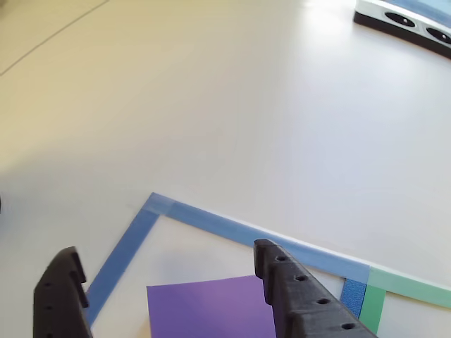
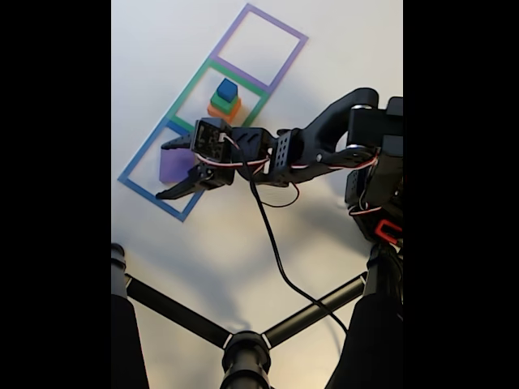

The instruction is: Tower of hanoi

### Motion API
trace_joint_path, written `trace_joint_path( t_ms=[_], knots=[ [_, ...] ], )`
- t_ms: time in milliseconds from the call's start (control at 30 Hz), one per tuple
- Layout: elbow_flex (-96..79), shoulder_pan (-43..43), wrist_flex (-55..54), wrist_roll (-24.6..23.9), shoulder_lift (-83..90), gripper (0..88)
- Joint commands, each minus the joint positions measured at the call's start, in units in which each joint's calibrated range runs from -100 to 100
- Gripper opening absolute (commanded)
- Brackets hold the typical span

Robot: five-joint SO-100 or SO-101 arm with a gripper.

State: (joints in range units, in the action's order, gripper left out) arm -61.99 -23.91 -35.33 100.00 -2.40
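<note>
A purple block [image 2: 170, 164] lies flat inside the blue tape square [image 2: 134, 180]. In the other view the purple block [image 1: 211, 306] shows between my two black fingers, with the blue tape square [image 1: 232, 227] running beyond it. My gripper [image 2: 162, 171] is open, one finger on each side of the block; I cannot tell whether the fingers touch it. In the other view the gripper [image 1: 165, 250] has its jaws wide apart. A stack of an orange block [image 2: 223, 112], a green block [image 2: 225, 100] and a blue block [image 2: 228, 87] stands in the green tape square [image 2: 188, 91].
A purple tape square [image 2: 280, 28] lies past the green one. A white and black device [image 1: 405, 20] sits at the far right of the table. Black tripod legs [image 2: 243, 348] and a black cable [image 2: 276, 251] cross the near side beside the arm's base [image 2: 377, 178].
</note>
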Motion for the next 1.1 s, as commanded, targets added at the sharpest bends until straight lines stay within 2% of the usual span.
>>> trace_joint_path(
  t_ms=[0,200,433,667,833,1067],
  knots=[
    [1.89,-1.74,9.14,0.0,12.09,11.6],
    [4.52,-1.97,34.48,0.0,30.6,0.1],
    [18.24,3.98,73.33,0.0,46.15,0.0],
    [44.14,14.04,107.24,0.0,47.27,0.0],
    [57.68,22.5,123.59,0.0,47.59,0.0],
    [66.04,29.75,133.63,0.0,47.67,0.4]
  ],
)
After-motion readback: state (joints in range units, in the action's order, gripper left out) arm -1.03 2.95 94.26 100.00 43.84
